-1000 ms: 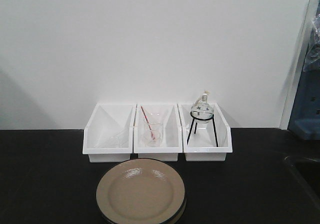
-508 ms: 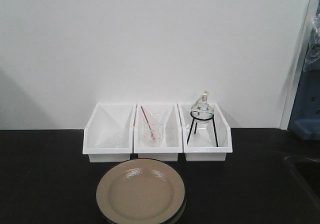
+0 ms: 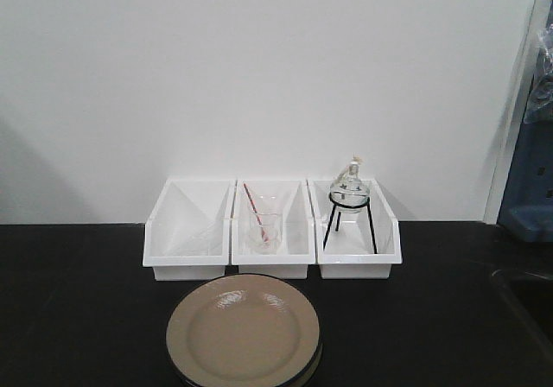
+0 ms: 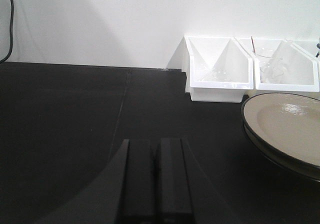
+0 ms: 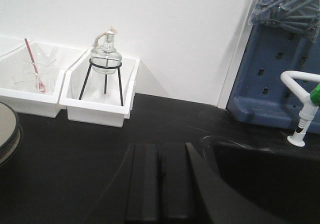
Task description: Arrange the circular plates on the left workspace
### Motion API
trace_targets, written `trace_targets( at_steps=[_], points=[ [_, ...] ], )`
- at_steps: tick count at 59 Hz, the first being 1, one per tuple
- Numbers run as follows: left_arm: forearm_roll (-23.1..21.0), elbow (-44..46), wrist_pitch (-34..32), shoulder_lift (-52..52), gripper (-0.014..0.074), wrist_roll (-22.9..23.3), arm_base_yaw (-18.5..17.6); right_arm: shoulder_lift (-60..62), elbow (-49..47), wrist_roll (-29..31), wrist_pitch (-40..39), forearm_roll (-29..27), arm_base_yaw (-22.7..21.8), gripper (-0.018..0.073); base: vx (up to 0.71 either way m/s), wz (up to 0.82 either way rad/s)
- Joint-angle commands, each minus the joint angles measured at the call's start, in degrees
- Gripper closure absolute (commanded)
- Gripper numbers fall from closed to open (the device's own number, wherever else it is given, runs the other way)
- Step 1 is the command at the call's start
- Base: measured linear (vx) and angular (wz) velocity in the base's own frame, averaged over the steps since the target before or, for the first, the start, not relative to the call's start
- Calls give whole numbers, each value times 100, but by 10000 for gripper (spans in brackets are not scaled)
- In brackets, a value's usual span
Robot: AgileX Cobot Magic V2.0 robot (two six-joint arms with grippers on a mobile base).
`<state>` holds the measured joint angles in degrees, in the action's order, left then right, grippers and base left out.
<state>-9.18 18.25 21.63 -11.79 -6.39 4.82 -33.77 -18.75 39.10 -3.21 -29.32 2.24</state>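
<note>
Two beige circular plates with thin black rims lie stacked as one pile (image 3: 244, 331) on the black countertop, at the front centre just before the white bins. In the left wrist view the stack (image 4: 287, 126) sits at the right edge, with the lower plate's rim showing beneath the upper one. My left gripper (image 4: 155, 143) is shut and holds nothing, low over the bare left workspace (image 4: 60, 114), well left of the plates. My right gripper (image 5: 158, 146) is also shut and holds nothing, right of the plates, whose edge (image 5: 7, 129) peeks in at the left. Neither gripper shows in the front view.
Three white bins stand in a row against the wall: one (image 3: 188, 230) with faint glassware, one (image 3: 272, 230) with a beaker and red rod, one (image 3: 356, 230) with a flask on a black tripod. A recessed sink (image 5: 270, 176), a tap (image 5: 300, 109) and a blue rack (image 5: 280, 79) lie to the right.
</note>
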Motion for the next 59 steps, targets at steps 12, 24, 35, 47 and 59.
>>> trace_targets(
  at_steps=[12, 24, 35, 47, 59],
  points=[
    [568, -659, -701, 500, 596, 58, -26, 14, -185, 39, -462, 9, -16, 557, 0, 0],
    [524, -1946, -2023, 1341, 596, 137, -25, 14, -185, 39, -462, 9, -16, 557, 0, 0],
    [567, -2058, -2102, 1326, 596, 195, -20, 15, -185, 39, -426, 9, -16, 557, 0, 0],
    [521, -2052, -2031, 1326, 596, 195, -20, 15, -185, 39, -434, 9, -16, 557, 0, 0],
    [521, -2052, -2032, 1326, 596, 195, -20, 15, -185, 39, -434, 9, -16, 557, 0, 0]
  ],
)
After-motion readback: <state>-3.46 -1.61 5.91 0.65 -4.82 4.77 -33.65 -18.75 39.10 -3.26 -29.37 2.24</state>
